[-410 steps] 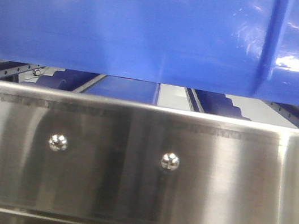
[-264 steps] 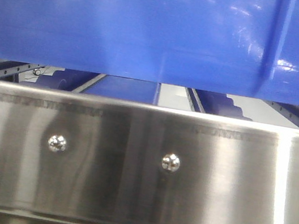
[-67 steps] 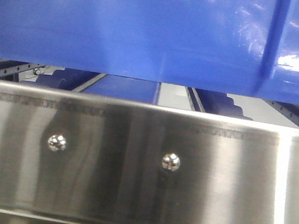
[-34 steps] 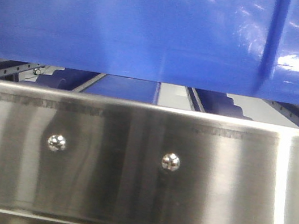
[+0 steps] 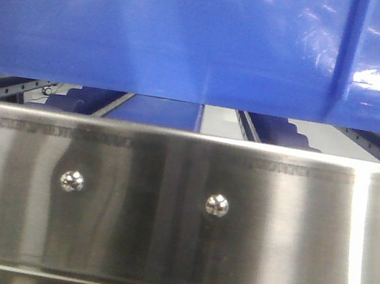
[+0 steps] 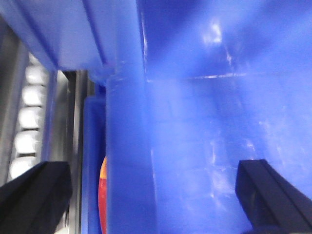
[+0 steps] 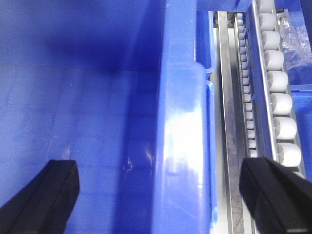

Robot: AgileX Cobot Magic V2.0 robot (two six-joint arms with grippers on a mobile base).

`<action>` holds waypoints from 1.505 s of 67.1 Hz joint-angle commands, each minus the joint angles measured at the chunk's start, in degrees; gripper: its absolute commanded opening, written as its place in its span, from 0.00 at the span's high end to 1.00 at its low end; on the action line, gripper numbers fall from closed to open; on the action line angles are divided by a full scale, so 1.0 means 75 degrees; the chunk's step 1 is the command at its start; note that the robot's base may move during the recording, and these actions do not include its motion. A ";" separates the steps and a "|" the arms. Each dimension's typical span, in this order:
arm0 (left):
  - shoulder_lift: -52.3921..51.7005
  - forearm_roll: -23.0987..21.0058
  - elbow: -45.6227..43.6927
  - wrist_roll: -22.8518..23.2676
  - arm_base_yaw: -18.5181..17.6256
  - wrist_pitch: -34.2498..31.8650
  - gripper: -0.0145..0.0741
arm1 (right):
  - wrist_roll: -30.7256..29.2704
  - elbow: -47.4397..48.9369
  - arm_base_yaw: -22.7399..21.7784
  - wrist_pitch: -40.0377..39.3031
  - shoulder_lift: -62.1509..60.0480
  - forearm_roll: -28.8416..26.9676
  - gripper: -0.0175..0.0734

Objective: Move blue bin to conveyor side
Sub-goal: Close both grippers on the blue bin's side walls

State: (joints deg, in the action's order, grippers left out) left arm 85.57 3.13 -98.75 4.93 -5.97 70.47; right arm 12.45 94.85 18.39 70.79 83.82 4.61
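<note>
Two grippers, one blue bin (image 5: 158,27): nothing shifted in the last second
Bin sits just beyond the steel rail (image 5: 178,213); left gripper (image 6: 155,195) and right gripper (image 7: 161,195) each straddle a wall, jaws wide, unclamped; transfer judged not begun

**Legend.** No text, number, brand or sign can be read in any of the three views. In the left wrist view, a red-and-yellow patch (image 6: 102,195) beside the wall of the blue bin (image 6: 195,146) is possibly a label, but it is blurred, mostly hidden and illegible. In the front view, the stainless-steel rail (image 5: 171,255) bears a faint textured band along its upper edge, too fine to resolve as characters.
</note>
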 commanded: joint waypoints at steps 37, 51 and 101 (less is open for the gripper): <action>0.0125 0.0005 -0.0015 -0.0121 0.0087 -0.0067 0.18 | 0.0012 -0.0026 0.0004 -0.0111 -0.0018 0.0125 0.20; 0.0125 0.0072 -0.0015 -0.0181 0.0135 -0.0067 0.18 | 0.0012 -0.0026 0.0004 -0.0111 -0.0018 0.0125 0.20; 0.0224 -0.0091 0.0295 -0.0181 0.0384 -0.0067 0.18 | 0.0012 -0.0026 0.0004 -0.0111 -0.0018 0.0125 0.20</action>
State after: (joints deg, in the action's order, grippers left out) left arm 87.34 2.90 -96.70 3.69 -3.38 70.36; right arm 12.45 94.85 18.39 70.79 83.82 4.61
